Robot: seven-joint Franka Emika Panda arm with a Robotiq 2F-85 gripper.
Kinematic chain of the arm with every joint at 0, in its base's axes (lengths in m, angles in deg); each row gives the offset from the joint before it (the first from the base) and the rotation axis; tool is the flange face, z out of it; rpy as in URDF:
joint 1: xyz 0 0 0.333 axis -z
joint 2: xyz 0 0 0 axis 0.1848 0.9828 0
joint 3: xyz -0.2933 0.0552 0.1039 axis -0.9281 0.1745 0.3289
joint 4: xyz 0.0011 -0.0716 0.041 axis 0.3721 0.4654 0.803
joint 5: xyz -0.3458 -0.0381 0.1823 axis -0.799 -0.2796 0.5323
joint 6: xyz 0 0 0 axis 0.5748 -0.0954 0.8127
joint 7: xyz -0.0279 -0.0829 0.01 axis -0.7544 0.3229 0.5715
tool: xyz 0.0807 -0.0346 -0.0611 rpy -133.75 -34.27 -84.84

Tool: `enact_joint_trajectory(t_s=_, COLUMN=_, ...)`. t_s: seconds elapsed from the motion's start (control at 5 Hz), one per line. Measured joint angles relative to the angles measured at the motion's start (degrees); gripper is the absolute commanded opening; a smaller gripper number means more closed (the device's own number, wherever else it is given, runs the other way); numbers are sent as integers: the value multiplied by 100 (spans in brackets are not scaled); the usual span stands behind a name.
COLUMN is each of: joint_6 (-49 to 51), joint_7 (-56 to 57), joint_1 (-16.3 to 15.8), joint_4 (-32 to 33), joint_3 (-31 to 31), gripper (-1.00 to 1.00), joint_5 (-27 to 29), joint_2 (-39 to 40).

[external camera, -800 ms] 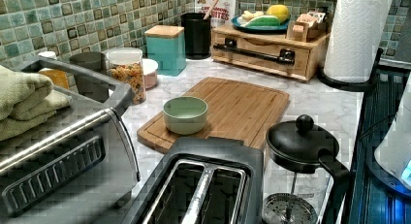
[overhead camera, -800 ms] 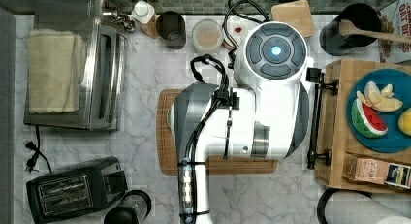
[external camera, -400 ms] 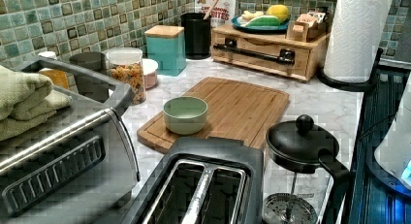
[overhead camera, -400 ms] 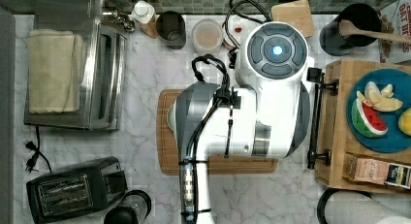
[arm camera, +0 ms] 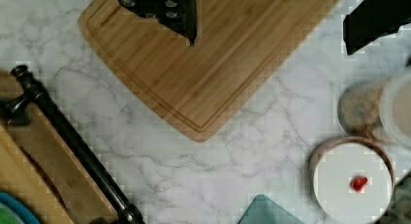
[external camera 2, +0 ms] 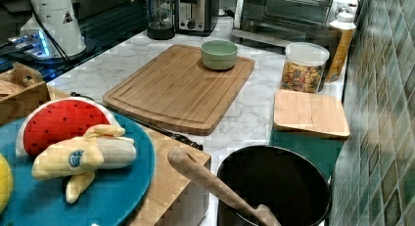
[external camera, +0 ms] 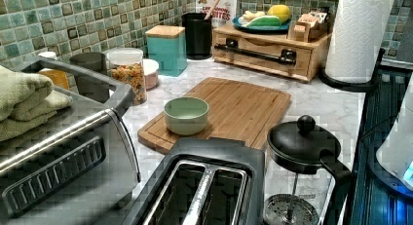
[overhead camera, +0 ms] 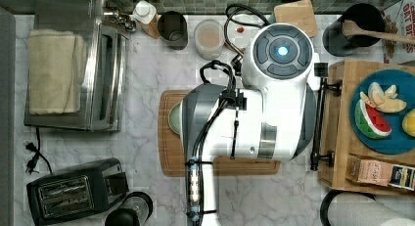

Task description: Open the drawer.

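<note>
In the top view, a toaster oven (overhead camera: 103,74) with a folded towel (overhead camera: 51,72) on its roof stood at the far left of the marble counter. A black toaster (overhead camera: 73,192) sat on the near side of it, and a French press (overhead camera: 127,214) was just to the toaster's right.

Toward the middle lay a bamboo cutting board (overhead camera: 169,152) carrying a green bowl (overhead camera: 174,118) at its left end. The white arm (overhead camera: 254,123) hung over the board and covered most of it.

In the wrist view the gripper (arm camera: 270,44) hovered above the board's corner. Its black fingers (arm camera: 165,10) were spread wide apart and held nothing.

The drawer (overhead camera: 337,133) was at the top view's right. Its long black handle (overhead camera: 318,118) faced the board, with a strip of bare marble between them. The gripper was still high above the counter, well away from the handle. In the left view the drawer front (external camera: 265,52) sat flush in its wooden box.

A blue plate (overhead camera: 381,81) of fruit rested on top of the box, farther right.
</note>
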Motion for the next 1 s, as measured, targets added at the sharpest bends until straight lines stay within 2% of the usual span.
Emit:
enact_joint_trajectory(t_s=0.2, joint_6=84, joint_7=1439, joint_1=35, joint_4=101, joint_3=-118, gripper=100, joint_5=1, joint_2=-34)
enact_joint_trajectory(t_s=0.6, joint_6=-348, joint_7=2486, joint_1=249, joint_4=504, joint_3=-340, gripper=100, joint_5=-514, joint_2=-26)
enact_joint_trajectory(t_s=1.0, joint_6=-1193, joint_7=3507, joint_1=827, joint_4=1119, joint_3=-490, gripper=100, joint_5=-641, joint_2=-2)
